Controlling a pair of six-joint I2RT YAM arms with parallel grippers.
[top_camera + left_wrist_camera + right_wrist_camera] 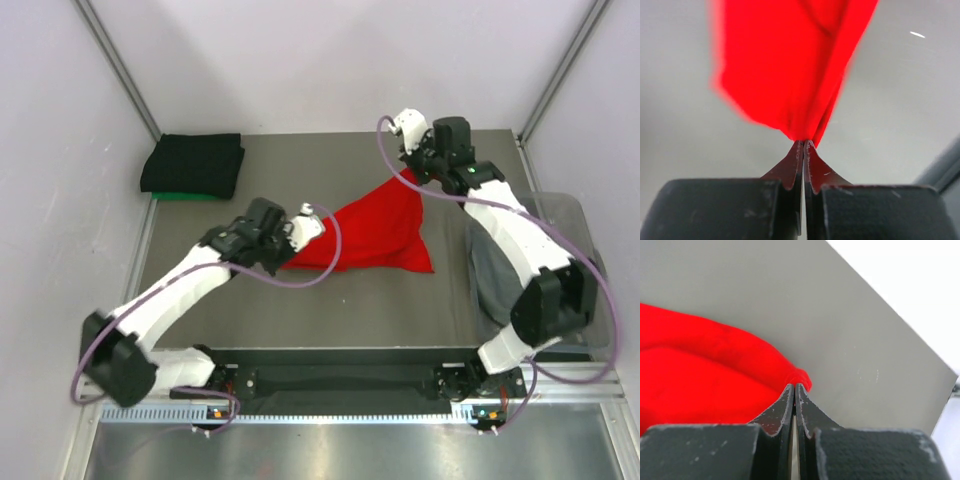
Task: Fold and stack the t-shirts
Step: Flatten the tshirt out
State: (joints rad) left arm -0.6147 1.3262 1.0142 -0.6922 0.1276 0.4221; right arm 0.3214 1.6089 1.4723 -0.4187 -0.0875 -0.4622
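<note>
My left gripper was pressed shut on the red t-shirt, the two fingertips meeting with only a pinch of cloth between them. From that pinch the red cloth fanned up and away from my tips, broad at the top and narrowing to a point where I held it. Its edges were blurred in my left wrist view. Behind it lay the grey table.

My right gripper was likewise clamped on the same shirt, gripping a small rolled fold at the very tips. The bulk of the cloth spread out to the left of those fingers and down beside them. To their right there was only bare table surface.

Seen from above, the shirt was stretched between my two grips. The right one held its far corner and the left one its near left edge. The rest of the cloth spread in a rough triangle over the table, its third corner pointing away from both sets of fingers, toward my right arm.

Well away from my left fingers, at the far left corner of the table, sat a folded black t-shirt with the edge of a green t-shirt showing under it. Beyond my right arm a grey t-shirt lay in a clear plastic bin, well apart from both grips.
</note>
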